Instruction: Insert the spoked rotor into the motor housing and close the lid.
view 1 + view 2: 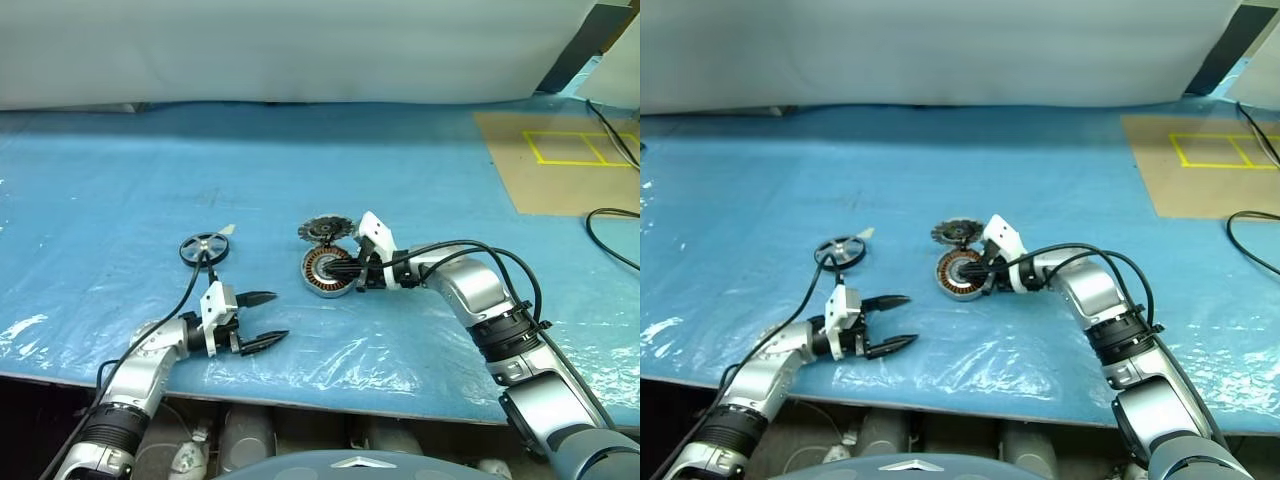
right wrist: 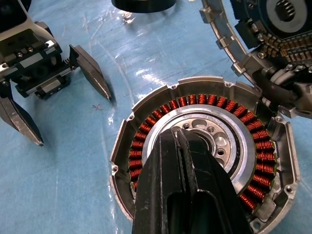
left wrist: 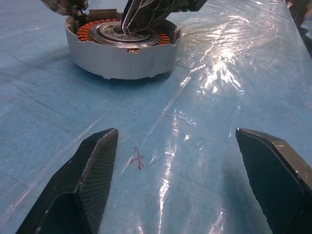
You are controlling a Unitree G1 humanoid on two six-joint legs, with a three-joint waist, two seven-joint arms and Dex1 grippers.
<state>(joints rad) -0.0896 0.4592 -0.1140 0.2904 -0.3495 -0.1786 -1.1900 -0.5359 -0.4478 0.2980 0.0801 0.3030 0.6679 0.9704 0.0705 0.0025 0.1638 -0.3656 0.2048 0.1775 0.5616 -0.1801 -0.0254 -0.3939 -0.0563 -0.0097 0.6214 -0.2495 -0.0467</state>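
Note:
The motor housing, a silver cup with copper windings around a grey hub, sits mid-table. My right gripper is shut, holds nothing, and its tips rest over the hub. The finned lid lies just behind the housing, touching its rim. The black spoked rotor lies flat to the left, apart from both grippers. My left gripper is open and empty, low over the sheet in front and to the left of the housing, pointing toward it.
A blue plastic sheet covers the table. A brown board with yellow tape lies at the back right, with a black cable beside it. The table's front edge runs close under my arms. A small red mark is on the sheet.

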